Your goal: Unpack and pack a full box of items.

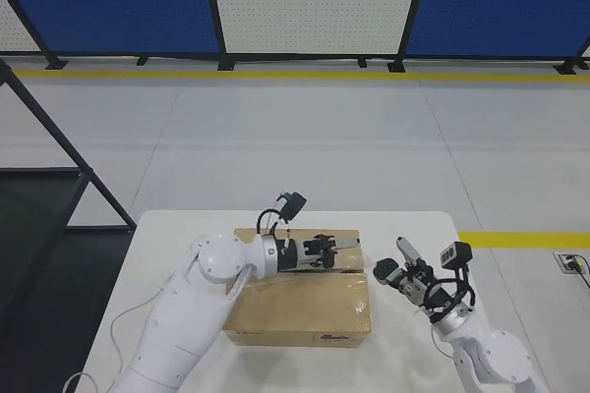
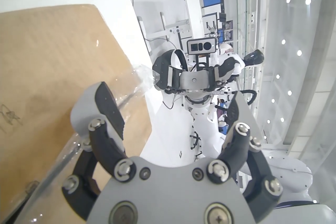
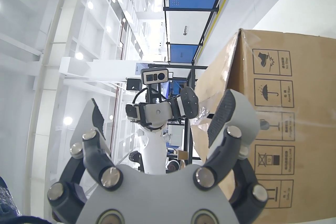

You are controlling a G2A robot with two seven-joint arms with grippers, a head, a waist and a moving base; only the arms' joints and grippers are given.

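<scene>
The closed box (image 1: pixel 300 307) is set on the table (image 1: pixel 167 241). The left gripper (image 1: pixel 326 250) is held over its 12 o'clock edge and the right gripper (image 1: pixel 395 261) beside it at 3 o'clock, both with jaws spread wide and empty.

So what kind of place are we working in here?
Probably an indoor robot test hall or factory bay: blue-and-white partition panels fence the cell, a yellow floor line runs along them, and rows of ceiling lights sit high overhead.
</scene>
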